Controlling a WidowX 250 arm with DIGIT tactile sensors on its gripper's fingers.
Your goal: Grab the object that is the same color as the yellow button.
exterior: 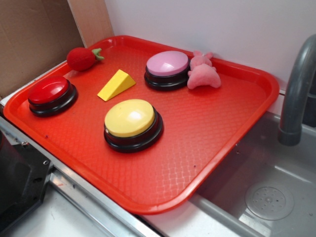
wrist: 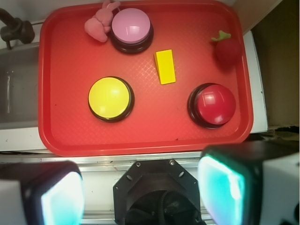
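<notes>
Yellow wedge (wrist: 165,66) lies mid-frame on the red tray (wrist: 65,136), above the yellow button (wrist: 109,98). The tool (wrist: 140,190) at the bottom edge is wide apart, holding nothing.

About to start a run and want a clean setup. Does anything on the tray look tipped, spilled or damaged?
Nothing stands out. The yellow wedge lies flat between the buttons, the yellow button, red button and pink button sit upright, and the strawberry toy and pink plush rest inside the red tray.
</notes>
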